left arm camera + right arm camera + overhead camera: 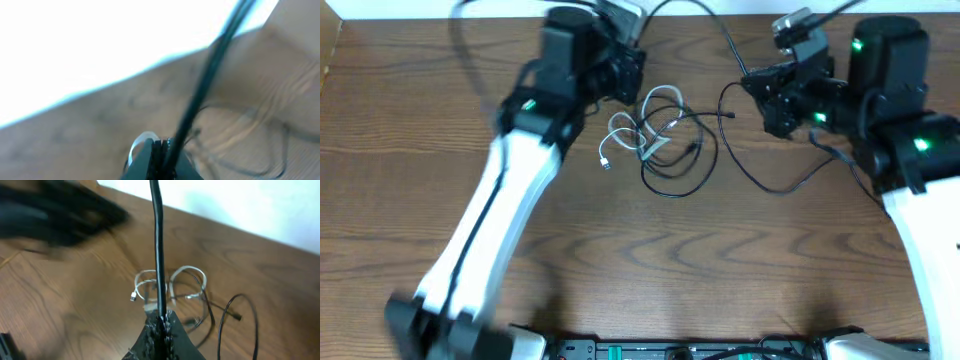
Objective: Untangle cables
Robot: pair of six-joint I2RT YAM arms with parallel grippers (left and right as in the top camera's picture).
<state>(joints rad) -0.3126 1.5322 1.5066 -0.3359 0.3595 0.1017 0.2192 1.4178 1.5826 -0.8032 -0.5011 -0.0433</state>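
Observation:
The white cable (620, 122) lies in loose loops on the table between the arms. It also shows in the right wrist view (189, 269) and, blurred, in the left wrist view (136, 146). Thin black cable loops (672, 193) lie across and beside it, with a small plug (732, 116). My left gripper (636, 72) is just behind the white loops and my right gripper (752, 88) is to their right. Each is shut on a black cord (720, 35) that arcs between them. It rises from the left jaws (161, 146) and from the right jaws (161, 317).
The wooden table (650, 270) ends at a white wall edge along the back. A longer black wire (775, 188) curves from near the right gripper under the right arm (910, 150). The left arm (490, 220) crosses the table's left half.

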